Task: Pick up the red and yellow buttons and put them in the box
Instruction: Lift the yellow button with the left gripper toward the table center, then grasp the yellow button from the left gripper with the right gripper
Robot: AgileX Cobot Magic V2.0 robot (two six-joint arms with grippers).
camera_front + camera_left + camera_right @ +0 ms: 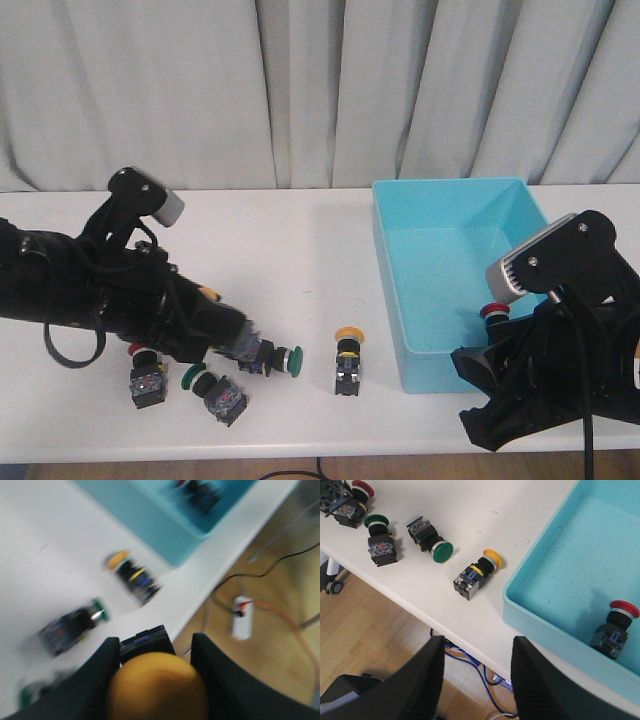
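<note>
My left gripper (156,645) is shut on a yellow button (157,690), gripping its black body well above the table, left of centre (238,340). A second yellow button (347,362) (477,572) lies on the table left of the box. The box (450,270) (560,555) is light blue, and a red button (494,312) (616,626) stands inside by the middle of its near side. Another red button (144,375) (353,502) lies on the table under my left arm. My right gripper (477,655) (476,396) is open and holds nothing. It hangs past the table's front edge, near the box.
Two green-capped switches (278,358) (217,391) lie beside my left gripper near the front edge. They also show in the right wrist view (431,540) (380,539). Cables and a power strip (243,617) lie on the floor below. A curtain hangs behind the table.
</note>
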